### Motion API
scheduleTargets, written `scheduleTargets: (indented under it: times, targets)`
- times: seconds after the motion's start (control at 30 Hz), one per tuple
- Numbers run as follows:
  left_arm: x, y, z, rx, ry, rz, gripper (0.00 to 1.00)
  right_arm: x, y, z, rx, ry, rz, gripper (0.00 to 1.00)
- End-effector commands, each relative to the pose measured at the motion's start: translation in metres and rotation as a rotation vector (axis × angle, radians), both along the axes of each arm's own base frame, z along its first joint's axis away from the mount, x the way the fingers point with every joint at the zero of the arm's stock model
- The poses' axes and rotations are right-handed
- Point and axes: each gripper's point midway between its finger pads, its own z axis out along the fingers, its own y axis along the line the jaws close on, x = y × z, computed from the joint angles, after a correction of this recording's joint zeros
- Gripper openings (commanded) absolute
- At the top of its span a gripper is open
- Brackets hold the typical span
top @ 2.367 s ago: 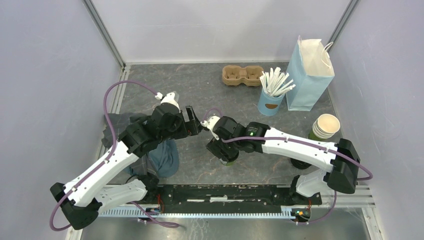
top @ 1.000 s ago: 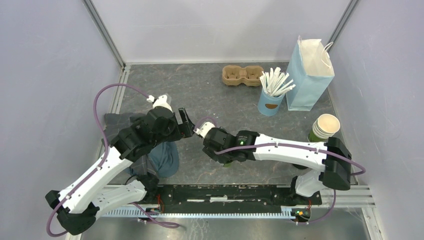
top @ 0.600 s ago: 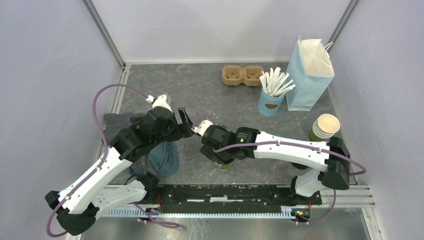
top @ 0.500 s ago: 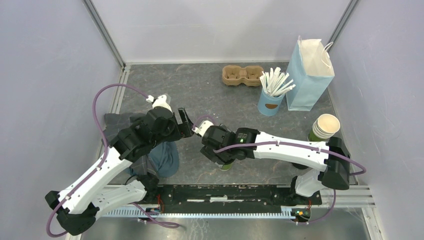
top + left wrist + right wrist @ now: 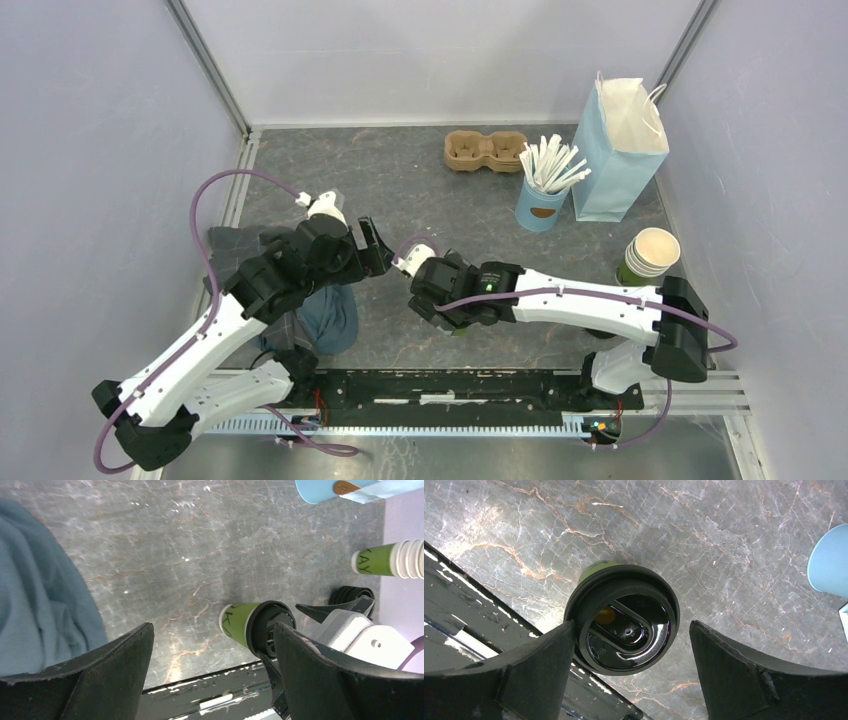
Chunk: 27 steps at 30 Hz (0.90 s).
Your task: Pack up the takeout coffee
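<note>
Open as it was a second ago, the right gripper (image 5: 631, 630) stands spread around the takeout coffee (image 5: 624, 615), upright on the table (image 5: 400, 180) by the front rail (image 5: 450, 385). The left gripper (image 5: 214, 627) hangs agape close by. A stick cup (image 5: 543, 200) fronts the blue bag (image 5: 620, 120).

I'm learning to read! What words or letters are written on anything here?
"KAY": handwritten in dark marker on the stacked green cups.
On the takeout coffee: dark marker writing on its side, only partly visible, not readable.
On the oval label of the light-blue cup: too small to read.
</note>
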Motion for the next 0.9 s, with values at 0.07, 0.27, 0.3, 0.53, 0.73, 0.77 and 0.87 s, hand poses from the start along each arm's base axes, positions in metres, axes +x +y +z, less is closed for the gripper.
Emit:
scheduleTargets:
  times: [0.07, 0.27, 0.3, 0.53, 0.73, 0.77, 0.87]
  targets:
    - [-0.004, -0.036, -0.02, -0.14, 0.118, -0.044, 0.92, 0.011, 0.0, 0.017, 0.102, -0.103, 0.009, 0.9]
    - [-0.009, -0.051, -0.062, -0.361, 0.315, -0.083, 0.93, 0.009, -0.003, 0.009, 0.1, -0.113, 0.055, 0.9]
    - [-0.01, -0.059, -0.065, -0.419, 0.341, -0.125, 0.93, 0.008, -0.004, 0.007, 0.096, -0.114, 0.063, 0.9]
    - [-0.014, -0.102, -0.06, -0.571, 0.378, -0.432, 0.97, 0.006, -0.001, 0.001, 0.086, -0.103, 0.097, 0.9]
    - [-0.02, -0.117, -0.079, -0.514, 0.433, -0.561, 0.97, 0.007, -0.003, 0.002, 0.092, -0.107, 0.093, 0.9]
    - [-0.024, -0.118, -0.087, -0.475, 0.455, -0.572, 0.97, 0.006, -0.004, 0.001, 0.089, -0.108, 0.091, 0.9]
    - [-0.038, -0.126, -0.101, -0.395, 0.499, -0.615, 0.95, 0.006, -0.006, 0.001, 0.09, -0.105, 0.083, 0.91]
